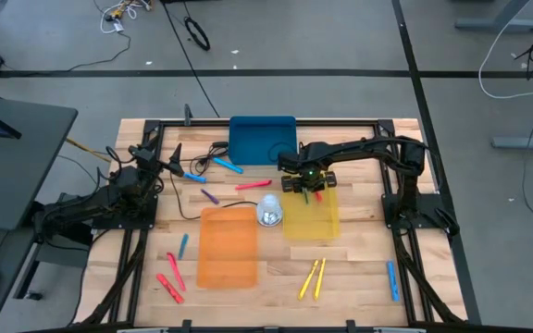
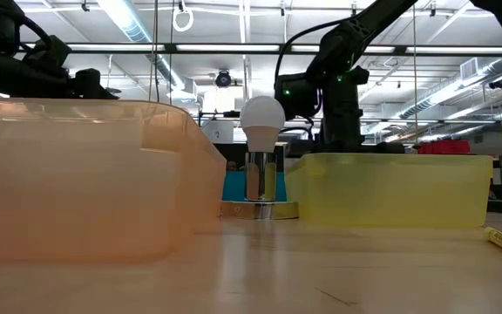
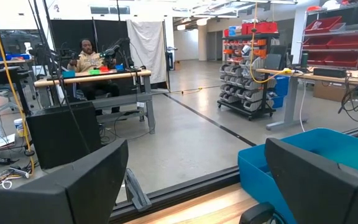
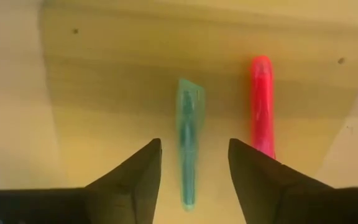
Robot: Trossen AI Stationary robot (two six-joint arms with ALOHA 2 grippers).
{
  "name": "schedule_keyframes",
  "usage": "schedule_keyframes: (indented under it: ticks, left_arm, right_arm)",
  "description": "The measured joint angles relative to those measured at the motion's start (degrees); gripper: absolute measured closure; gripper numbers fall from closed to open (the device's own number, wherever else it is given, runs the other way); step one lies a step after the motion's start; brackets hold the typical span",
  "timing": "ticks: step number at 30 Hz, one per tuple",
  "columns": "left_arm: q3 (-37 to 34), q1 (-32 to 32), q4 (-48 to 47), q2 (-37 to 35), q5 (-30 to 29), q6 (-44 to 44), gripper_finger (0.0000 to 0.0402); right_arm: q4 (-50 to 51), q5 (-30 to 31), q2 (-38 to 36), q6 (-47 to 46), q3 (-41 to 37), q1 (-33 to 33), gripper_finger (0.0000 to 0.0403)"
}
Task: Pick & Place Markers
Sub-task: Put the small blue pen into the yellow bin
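Two markers down in the yellow tray (image 1: 315, 222): green marker (image 4: 187, 149) and red marker (image 4: 261, 106), below the right pincer (image 4: 191, 165), parted and empty. Left pincer (image 3: 197, 180) wide open at nine o'clock. About ten still strewn over the bench (image 1: 359, 277).

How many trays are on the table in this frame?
3: the blue tray at the top middle of the high view, the orange tray lower centre, the yellow tray right of it. None seems hidden.

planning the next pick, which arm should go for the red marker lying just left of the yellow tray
Right. Its tool hangs over the translucent yellow plastic tray, close to the thin red marker; the left tool waits near the table's far-left edge.
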State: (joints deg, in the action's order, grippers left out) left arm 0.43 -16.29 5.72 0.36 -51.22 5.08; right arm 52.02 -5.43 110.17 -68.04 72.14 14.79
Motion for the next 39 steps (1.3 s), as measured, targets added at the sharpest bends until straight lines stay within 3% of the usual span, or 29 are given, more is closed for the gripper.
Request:
schedule_keyframes:
  ticks: [17, 39]
  left_arm:
    - [-0.01, 0.01, 0.0, 0.0, 0.0, 0.0, 0.0019]
    - [-0.02, 0.01, 0.0, 0.0, 0.0, 0.0, 0.0019]
  right_arm:
    - [-6.14, 5.07, -6.26, 10.58, -0.42, 0.02, 0.0219]
    - [-25.28, 6.03, -23.82, 35.01, -13.23, 0.65, 0.0219]
